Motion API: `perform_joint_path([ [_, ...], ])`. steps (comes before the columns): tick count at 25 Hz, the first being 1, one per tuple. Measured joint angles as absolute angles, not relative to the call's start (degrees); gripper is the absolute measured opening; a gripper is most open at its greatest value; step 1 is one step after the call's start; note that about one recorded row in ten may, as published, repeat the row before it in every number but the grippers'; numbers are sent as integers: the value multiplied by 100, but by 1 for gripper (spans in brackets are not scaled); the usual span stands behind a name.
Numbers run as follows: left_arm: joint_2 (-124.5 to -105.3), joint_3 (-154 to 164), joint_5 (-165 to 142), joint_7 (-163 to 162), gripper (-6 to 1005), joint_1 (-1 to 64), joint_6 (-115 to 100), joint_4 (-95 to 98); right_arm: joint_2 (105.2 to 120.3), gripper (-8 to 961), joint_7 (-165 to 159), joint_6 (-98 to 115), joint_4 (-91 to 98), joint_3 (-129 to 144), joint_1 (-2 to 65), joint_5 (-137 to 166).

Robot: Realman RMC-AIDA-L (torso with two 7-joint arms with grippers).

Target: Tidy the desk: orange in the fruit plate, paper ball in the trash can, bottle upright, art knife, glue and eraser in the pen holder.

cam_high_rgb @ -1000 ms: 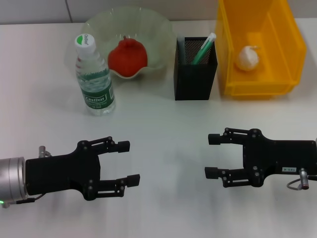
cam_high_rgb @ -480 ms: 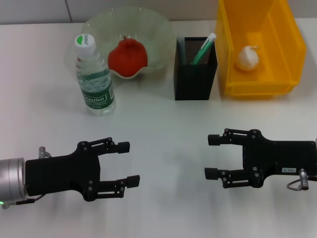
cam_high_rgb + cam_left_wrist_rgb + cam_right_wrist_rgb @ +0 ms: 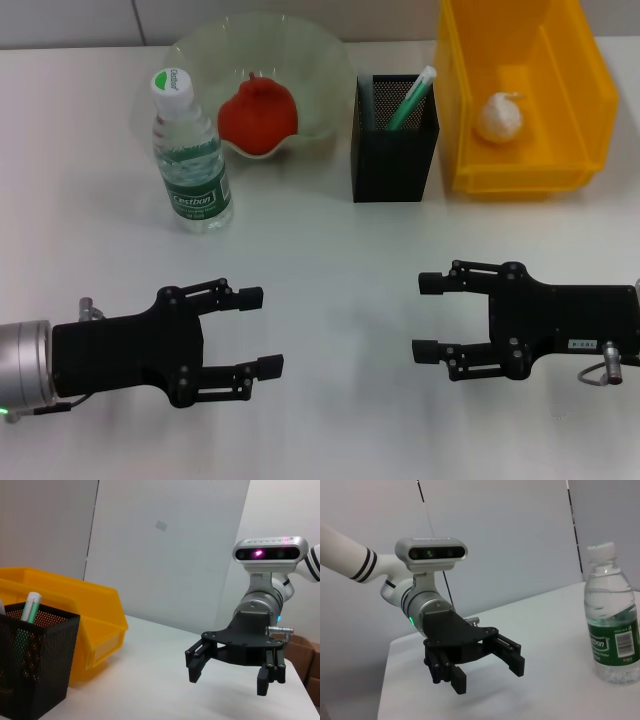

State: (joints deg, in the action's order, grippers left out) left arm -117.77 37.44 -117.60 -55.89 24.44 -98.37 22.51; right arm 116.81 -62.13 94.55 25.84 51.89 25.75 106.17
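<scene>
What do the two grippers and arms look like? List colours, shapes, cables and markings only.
Both the left gripper and the right gripper are matte black, with linked-bar fingers ending in blocky pads. Silver cylindrical wrists sit behind them, each with a metal plug and thin cable. The right carries a small white label. A silver wrist camera tops each; the white arm has black bands.

The white desk carries four things along its far side. A water bottle stands upright toward the left, just in front of a clear fruit plate. A black mesh pen holder stands near the middle, beside the plate. A yellow bin sits to the right of the holder.
</scene>
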Motion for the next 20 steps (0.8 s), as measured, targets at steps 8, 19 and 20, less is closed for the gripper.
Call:
perform_joint_path([
  [8,-11777,3744,-11759,-5589,811,2425,-9858,2255,11681,811,-6219,9471,2584,5188,2575,10617],
  [19,-11777,3744,-11759,-5589,811,2426,-9875,2258,11692,811,-6249,9468,2602,5201,2575,10617],
  [20,-11777,3744,-11759,-5589,811,2426,-9875,2258,11694,811,-6249,9469,2605,5201,2575,10617],
])
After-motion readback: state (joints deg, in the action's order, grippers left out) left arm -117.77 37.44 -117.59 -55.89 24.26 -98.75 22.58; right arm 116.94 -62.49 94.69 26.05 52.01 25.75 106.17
